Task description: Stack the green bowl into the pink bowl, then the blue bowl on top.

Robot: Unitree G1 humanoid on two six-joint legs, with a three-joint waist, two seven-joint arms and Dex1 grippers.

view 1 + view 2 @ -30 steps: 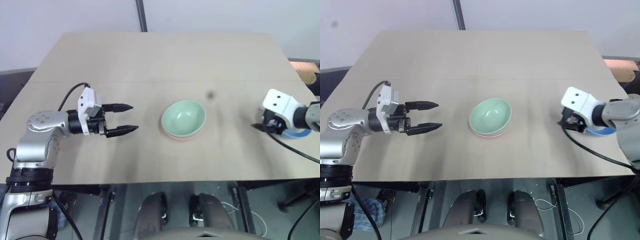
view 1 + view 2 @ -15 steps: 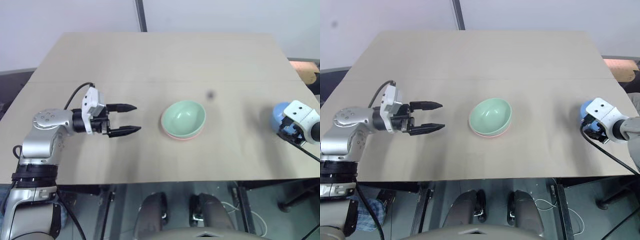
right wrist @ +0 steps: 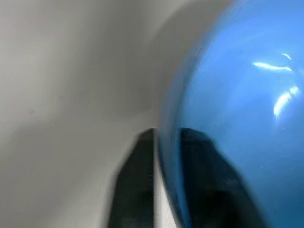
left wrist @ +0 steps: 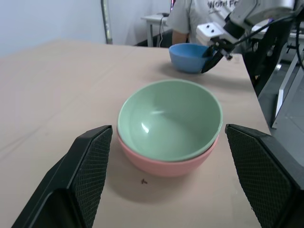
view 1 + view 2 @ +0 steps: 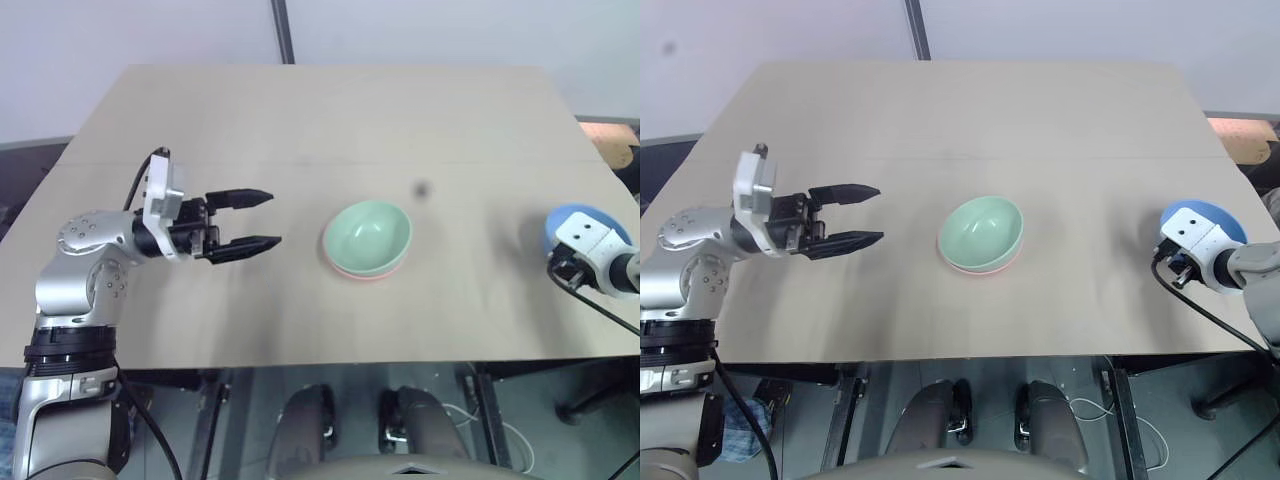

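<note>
Green bowl (image 5: pixel 368 234) sat nested inside the pink bowl (image 5: pixel 365 271) near the middle of the bench (image 5: pixel 320 120), so only a thin pink rim showed under it. Both stood upright. Far to the right, close to the right edge of the bench, was the blue bowl (image 5: pixel 580 222), well apart from the stacked pair. The right claw (image 4: pixel 212 49) was pressed together on the near-left rim of the blue bowl, with one finger inside the wall and one outside. The left claw (image 5: pixel 248 220) hovered over the left part of the bench, pointed toward the stacked bowls, its two fingers (image 5: pixel 240 197) spread wide and holding nothing, with a clear gap to the bowls.
</note>
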